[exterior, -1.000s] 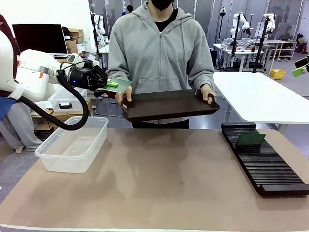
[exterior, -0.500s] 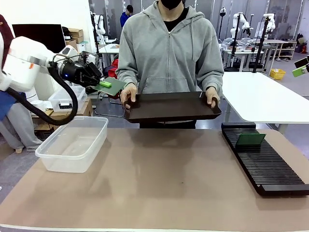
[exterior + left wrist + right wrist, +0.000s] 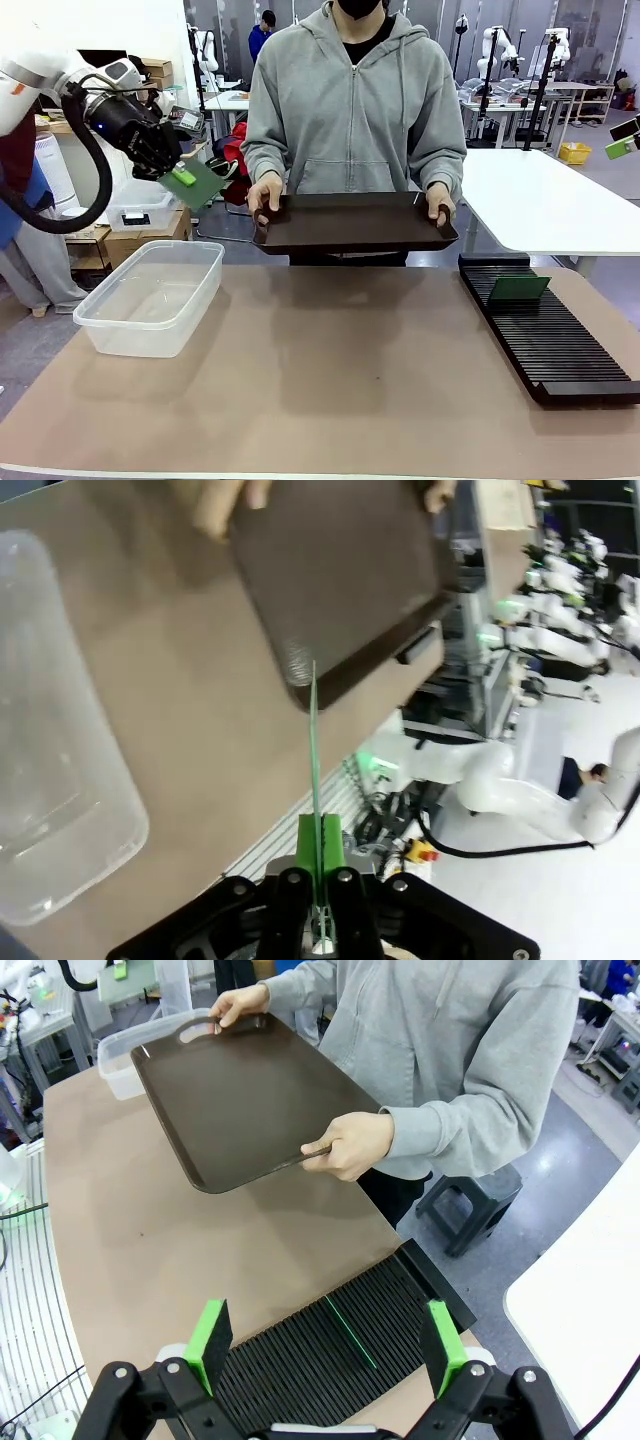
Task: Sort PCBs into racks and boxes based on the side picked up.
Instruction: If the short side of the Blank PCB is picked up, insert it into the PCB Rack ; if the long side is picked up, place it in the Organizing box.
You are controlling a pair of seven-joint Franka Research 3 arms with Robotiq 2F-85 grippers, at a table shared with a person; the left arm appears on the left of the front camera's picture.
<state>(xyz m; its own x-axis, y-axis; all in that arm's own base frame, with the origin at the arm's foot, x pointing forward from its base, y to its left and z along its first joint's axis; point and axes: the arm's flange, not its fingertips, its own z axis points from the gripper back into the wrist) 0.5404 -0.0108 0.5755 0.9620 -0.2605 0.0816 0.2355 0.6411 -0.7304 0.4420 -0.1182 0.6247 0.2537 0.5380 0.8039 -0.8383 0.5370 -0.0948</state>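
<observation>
My left gripper (image 3: 183,177) is shut on a green PCB (image 3: 203,183), held tilted in the air above and behind the clear box (image 3: 150,296) at the table's left. In the left wrist view that PCB (image 3: 314,750) shows edge-on between the green pads (image 3: 309,842), with the box (image 3: 50,770) below left. A second PCB (image 3: 518,288) stands in the black rack (image 3: 560,340) at the right, seen as a thin green line (image 3: 350,1332) in the rack (image 3: 330,1355) under my right gripper (image 3: 328,1348), which is open and holds nothing.
A person in a grey hoodie stands at the far side holding a dark brown tray (image 3: 352,221) with both hands above the table's far edge. A smaller lidded clear box (image 3: 135,210) sits on cartons behind the left arm. A white table (image 3: 540,200) stands at the right.
My left arm has swung the held PCB left, away from the tray toward the space above the box. The person lowered the tray slightly and levelled it.
</observation>
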